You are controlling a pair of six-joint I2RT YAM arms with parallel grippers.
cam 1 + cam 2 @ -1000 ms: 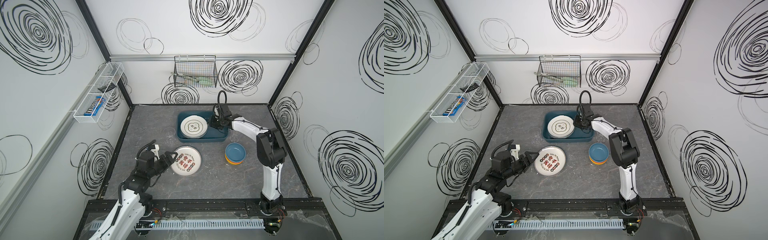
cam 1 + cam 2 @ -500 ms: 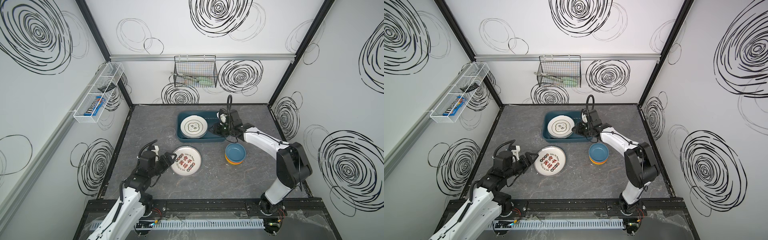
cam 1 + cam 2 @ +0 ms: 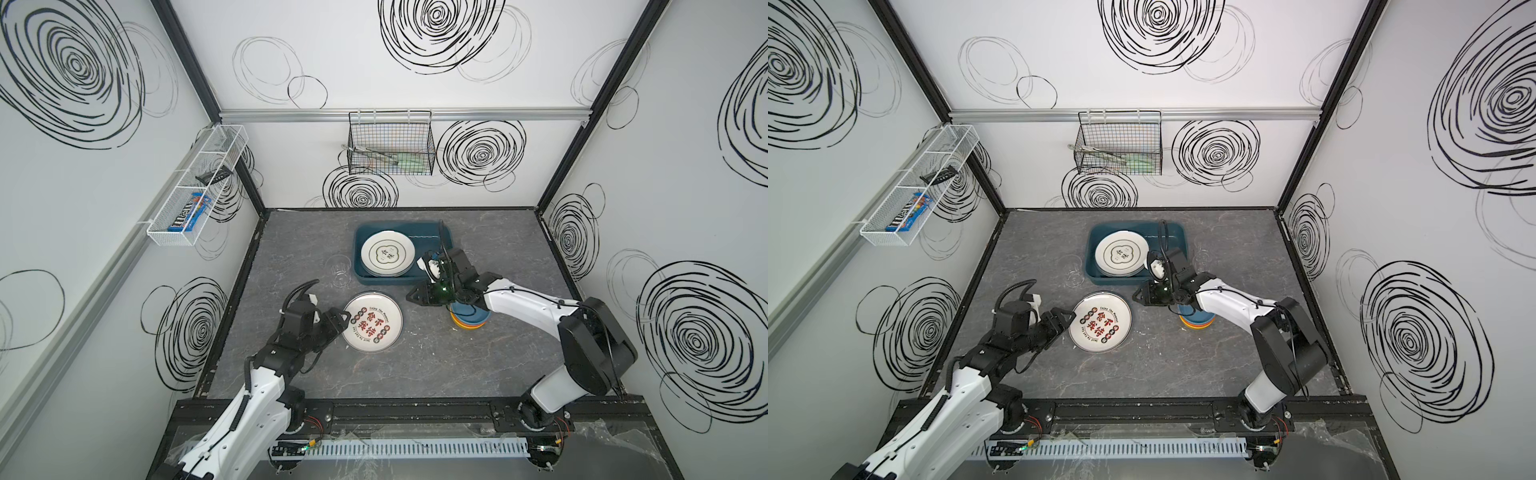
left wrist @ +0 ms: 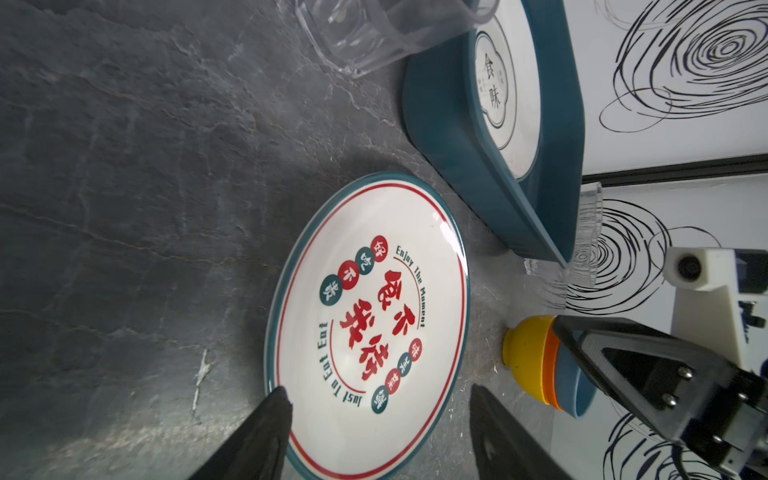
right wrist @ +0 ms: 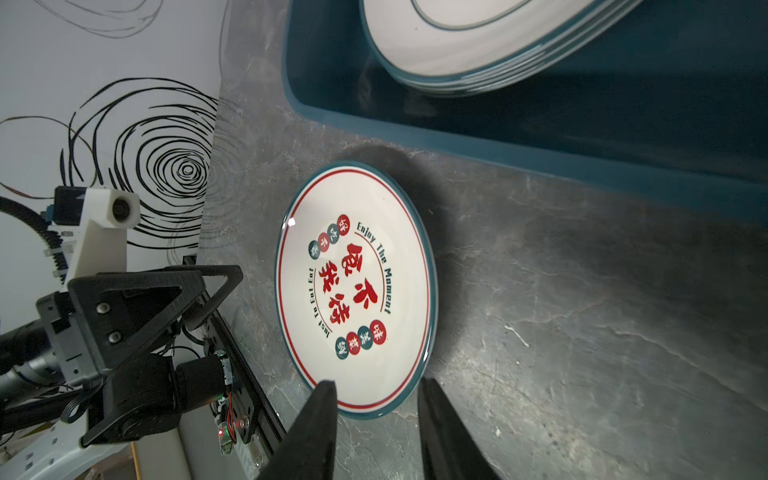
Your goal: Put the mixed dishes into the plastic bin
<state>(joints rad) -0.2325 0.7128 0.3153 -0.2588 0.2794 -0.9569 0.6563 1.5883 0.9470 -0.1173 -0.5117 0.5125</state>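
Observation:
A white plate (image 3: 372,327) with red characters lies flat on the grey table. My left gripper (image 3: 338,320) is open at its left rim, and in the left wrist view the fingertips (image 4: 280,399) straddle the near edge without touching. My right gripper (image 3: 411,297) hovers open and empty by the plate's right rim, its arm passing over the stacked blue, orange and yellow bowls (image 3: 469,322). The teal plastic bin (image 3: 424,247) behind holds a stack of plates (image 3: 387,253). A clear cup (image 3: 341,271) stands left of the bin and another clear cup (image 4: 582,241) beside its right end.
A black wire basket (image 3: 390,149) hangs on the back wall and a white mesh shelf (image 3: 195,187) on the left wall. A black frame rail (image 3: 395,405) borders the table's front edge.
My right arm has swung back from the bin and come down toward the plate on the table. The left gripper has closed a little and hardly moved.

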